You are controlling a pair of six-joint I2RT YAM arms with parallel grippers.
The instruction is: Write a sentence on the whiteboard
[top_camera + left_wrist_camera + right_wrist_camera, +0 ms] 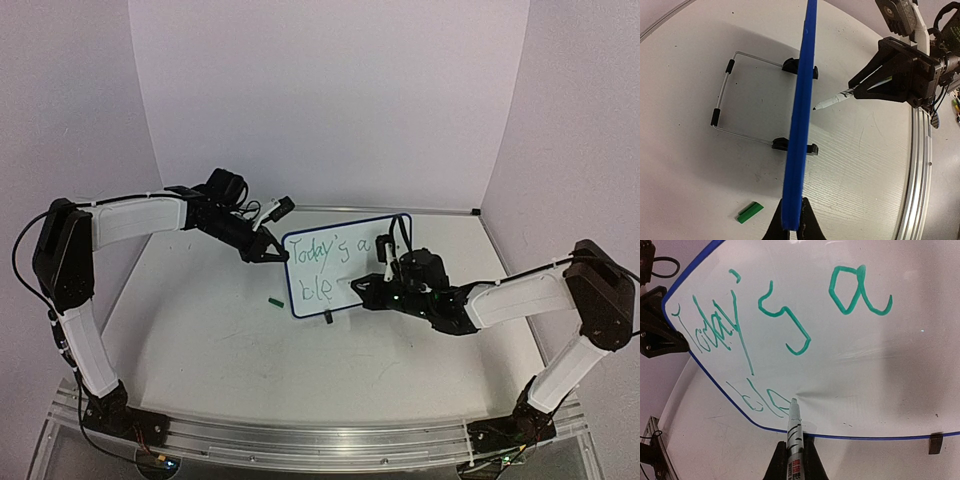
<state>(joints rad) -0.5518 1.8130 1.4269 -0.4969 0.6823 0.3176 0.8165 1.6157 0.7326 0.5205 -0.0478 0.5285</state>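
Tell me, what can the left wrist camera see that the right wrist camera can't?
Only the left wrist view shows the wire stand and a green cap. Only the right wrist view shows the green words: "Today's a" and the start "ble". Both show the whiteboard, edge-on in the left wrist view and face-on in the right, and the marker.
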